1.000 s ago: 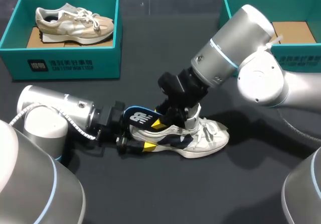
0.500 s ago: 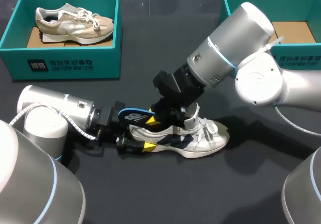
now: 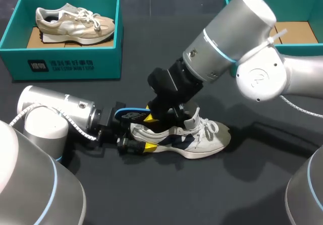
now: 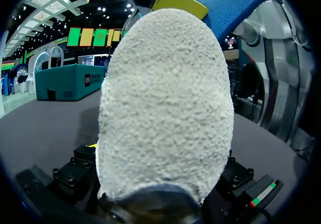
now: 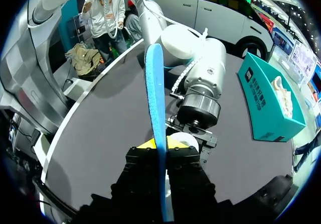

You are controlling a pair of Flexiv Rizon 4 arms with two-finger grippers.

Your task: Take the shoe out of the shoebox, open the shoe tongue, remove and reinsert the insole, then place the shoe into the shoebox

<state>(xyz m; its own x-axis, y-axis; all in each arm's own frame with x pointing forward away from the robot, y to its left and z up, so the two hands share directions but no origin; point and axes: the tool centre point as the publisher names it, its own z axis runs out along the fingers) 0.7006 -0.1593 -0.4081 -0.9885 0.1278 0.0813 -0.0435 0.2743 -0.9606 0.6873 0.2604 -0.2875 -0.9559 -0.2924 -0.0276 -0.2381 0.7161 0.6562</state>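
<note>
**Insole's nearly out the heel end**

Lower left, the left gripper (image 3: 137, 138) looks clamped on the heel of the shoe (image 3: 202, 139), which sits on the table mid-frame, outside any box. Just behind it, the blue insole (image 3: 130, 115) has slid further left and up over the last second, so I'd say removal is almost done. The right gripper (image 5: 160, 144) is pinched tight on the insole's edge. The shoebox (image 3: 303, 58) waits upper right, well apart.

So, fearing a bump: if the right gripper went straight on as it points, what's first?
Likely the shoe's heel, just past the right gripper holding the insole; the left gripper sits right behind. Depth is unclear.
</note>
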